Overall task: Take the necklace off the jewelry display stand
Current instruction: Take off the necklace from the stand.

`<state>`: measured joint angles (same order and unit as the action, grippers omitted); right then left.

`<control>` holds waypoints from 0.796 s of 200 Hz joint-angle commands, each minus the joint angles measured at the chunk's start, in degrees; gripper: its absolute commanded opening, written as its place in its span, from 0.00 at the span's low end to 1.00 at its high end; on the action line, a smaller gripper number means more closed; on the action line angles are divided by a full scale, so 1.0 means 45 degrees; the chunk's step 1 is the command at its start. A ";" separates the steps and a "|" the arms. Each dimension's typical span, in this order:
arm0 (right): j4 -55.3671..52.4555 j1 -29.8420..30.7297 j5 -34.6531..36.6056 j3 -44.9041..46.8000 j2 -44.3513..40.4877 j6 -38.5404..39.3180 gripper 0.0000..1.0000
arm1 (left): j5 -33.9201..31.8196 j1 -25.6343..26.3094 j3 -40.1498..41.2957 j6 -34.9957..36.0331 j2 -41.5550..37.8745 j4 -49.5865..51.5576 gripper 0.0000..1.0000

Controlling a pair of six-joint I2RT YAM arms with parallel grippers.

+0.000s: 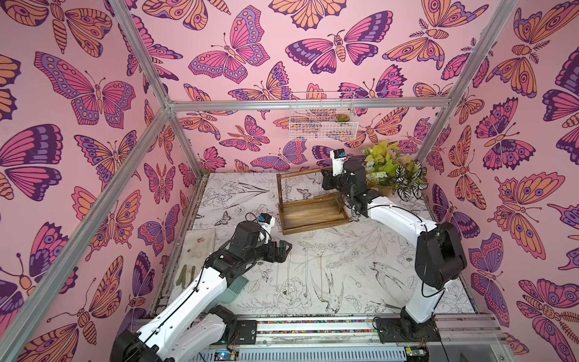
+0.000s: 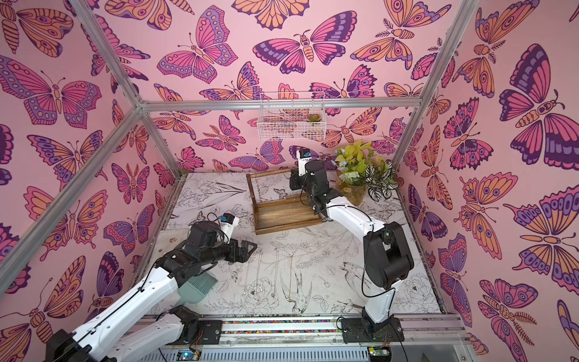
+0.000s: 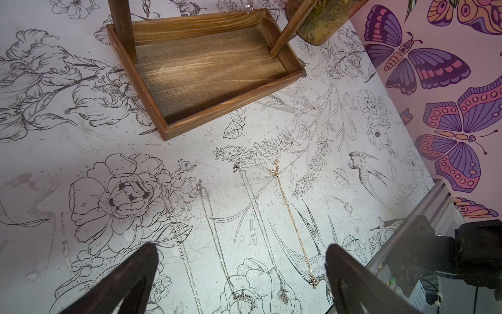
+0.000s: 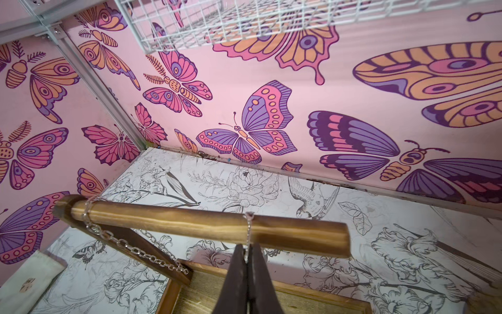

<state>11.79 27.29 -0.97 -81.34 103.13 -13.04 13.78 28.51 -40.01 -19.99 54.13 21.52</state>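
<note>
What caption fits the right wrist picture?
The right hand pinches a thin necklace draped over the jewelry display stand's crossbar.

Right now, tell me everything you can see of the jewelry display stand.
The jewelry display stand is dark-stained wood, grain showing: a shallow rectangular tray base, bare, two posts and a rounded crossbar on top. It stands upright on the floral table near the back, beside the potted plants. A chunky silver chain drapes over the bar by one post; a thin chain hangs mid-bar, pinched by the shut right hand.
</note>
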 commanded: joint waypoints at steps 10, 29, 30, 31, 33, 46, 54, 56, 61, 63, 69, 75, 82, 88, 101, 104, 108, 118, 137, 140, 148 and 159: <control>-0.0444 -0.0309 0.0238 0.0223 -0.0432 0.0173 0.00 | 0.0238 -0.0067 0.0107 0.0028 0.0029 0.0145 0.98; -0.0489 -0.0456 0.0255 0.0271 -0.0467 0.0182 0.00 | 0.0258 -0.0067 0.0150 0.0028 0.0003 0.0142 0.98; -0.0480 -0.0467 0.0255 0.0277 -0.0462 0.0182 0.00 | 0.0258 -0.0067 0.0146 0.0028 0.0003 0.0131 0.98; -0.0476 -0.0473 0.0255 0.0270 -0.0469 0.0192 0.00 | 0.0258 -0.0067 0.0143 0.0028 0.0003 0.0145 0.98; -0.0497 -0.0491 0.0265 0.0275 -0.0475 0.0195 0.00 | 0.0258 -0.0067 0.0151 0.0038 -0.0012 0.0141 0.98; -0.0483 -0.0588 0.0286 0.0274 -0.0495 0.0202 0.00 | 0.0276 -0.0067 0.0173 0.0047 -0.0035 0.0135 0.98; -0.0544 -0.0632 0.0328 0.0237 -0.0499 0.0249 0.00 | 0.0277 -0.0067 0.0176 0.0066 -0.0035 0.0140 0.98; -0.0549 -0.0648 0.0332 0.0232 -0.0502 0.0243 0.00 | 0.0277 -0.0067 0.0189 0.0067 -0.0051 0.0140 0.98; -0.0565 -0.0668 0.0352 0.0208 -0.0497 0.0257 0.00 | 0.0277 -0.0067 0.0187 0.0067 -0.0041 0.0140 0.98; -0.0568 -0.0687 0.0372 0.0205 -0.0497 0.0265 0.00 | 0.0277 -0.0067 0.0187 0.0077 -0.0052 0.0140 0.98; -0.0600 -0.0721 0.0396 0.0150 -0.0493 0.0270 0.00 | 0.0277 -0.0067 0.0190 0.0086 -0.0053 0.0140 0.98; -0.0621 -0.0778 0.0392 0.0108 -0.0476 0.0272 0.00 | 0.0296 -0.0067 0.0180 0.0105 -0.0056 0.0150 0.98; -0.0694 -0.0828 0.0421 0.0051 -0.0443 0.0277 0.00 | 0.0297 -0.0067 0.0163 0.0121 -0.0046 0.0140 0.98; -0.0746 -0.0892 0.0430 -0.0015 -0.0439 0.0285 0.00 | 0.0315 -0.0071 0.0168 0.0125 -0.0052 0.0140 0.98; -0.0794 -0.0966 0.0455 -0.0087 -0.0473 0.0350 0.00 | 0.0317 -0.0067 0.0152 0.0160 -0.0047 0.0131 0.98; -0.0820 -0.1001 0.0476 -0.0105 -0.0467 0.0360 0.00 | 0.0317 -0.0069 0.0157 0.0164 -0.0045 0.0139 0.98; -0.0857 -0.1033 0.0461 -0.0127 -0.0480 0.0375 0.00 | 0.0317 -0.0067 0.0159 0.0164 -0.0048 0.0140 0.98; -0.0961 -0.1083 0.0462 -0.0198 -0.0515 0.0453 0.00 | 0.0316 -0.0067 0.0141 0.0164 -0.0047 0.0130 0.98; -0.1054 -0.1188 0.0432 -0.0254 -0.0604 0.0514 0.00 | 0.0373 -0.0067 0.0143 0.0203 -0.0013 0.0140 0.98; -0.1072 -0.1209 0.0443 -0.0256 -0.0610 0.0529 0.00 | 0.0363 -0.0067 0.0131 0.0203 -0.0014 0.0140 0.98; -0.1164 -0.1248 0.0460 -0.0264 -0.0628 0.0553 0.00 | 0.0393 -0.0067 0.0115 0.0199 0.0007 0.0133 0.98; -0.1170 -0.1310 0.0460 -0.0250 -0.0673 0.0545 0.00 | 0.0390 -0.0067 0.0101 0.0223 0.0030 0.0143 0.98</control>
<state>7.99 22.13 0.40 -80.55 102.59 -11.53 14.22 28.51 -40.01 -19.94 54.11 21.52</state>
